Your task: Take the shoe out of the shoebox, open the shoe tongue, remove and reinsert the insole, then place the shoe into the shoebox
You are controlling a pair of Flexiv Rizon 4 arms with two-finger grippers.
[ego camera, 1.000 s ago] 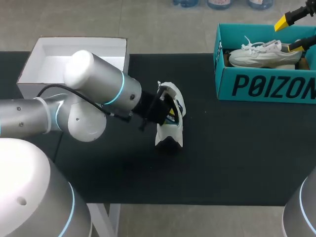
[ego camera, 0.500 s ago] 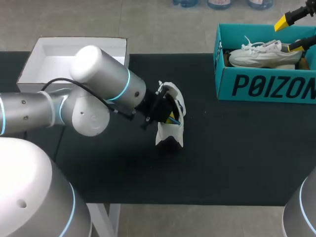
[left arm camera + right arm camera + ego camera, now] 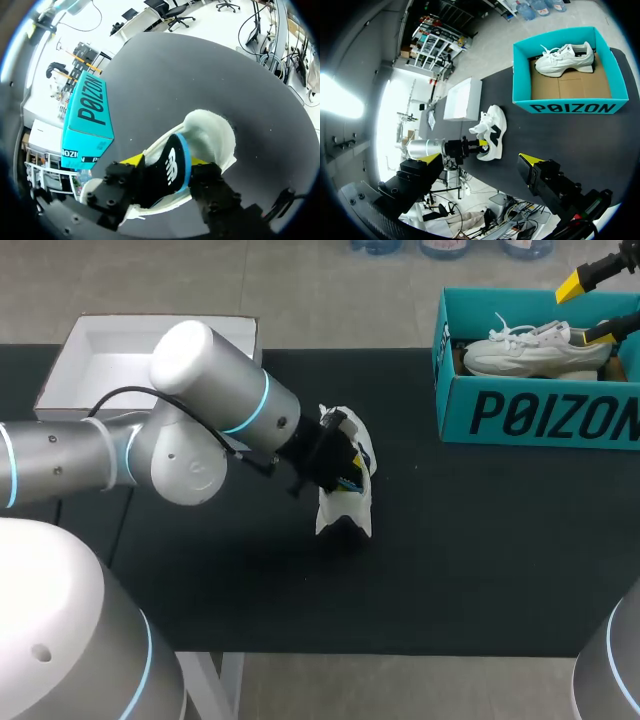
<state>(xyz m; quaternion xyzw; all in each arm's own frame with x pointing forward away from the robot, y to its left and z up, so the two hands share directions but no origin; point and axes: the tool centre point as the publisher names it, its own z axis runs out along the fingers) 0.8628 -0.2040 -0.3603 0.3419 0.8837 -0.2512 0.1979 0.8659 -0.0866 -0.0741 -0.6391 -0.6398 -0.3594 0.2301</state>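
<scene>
A white shoe [image 3: 350, 505] with black trim stands on the black table, near the middle. My left gripper [image 3: 340, 465] is at its mouth. In the left wrist view the left gripper [image 3: 166, 161] is open, its yellow tips on either side of a black, blue-edged piece [image 3: 170, 167], by its look the insole, sticking out of the shoe [image 3: 212, 140]. The teal shoebox [image 3: 540, 415] at the far right holds a second white shoe [image 3: 535, 350]. My right gripper [image 3: 592, 310] hangs wide open over the box's right end, holding nothing. The right wrist view shows the box [image 3: 570, 107] and the shoe [image 3: 492, 131].
A white open box [image 3: 60, 380] sits at the table's back left corner, behind my left arm. Bare black table lies between the shoe and the teal box, and along the front edge.
My left arm's elbow has swung right and farther back, pressing the gripper closer into the shoe's mouth. The shoe has barely shifted. The right arm has not moved.
</scene>
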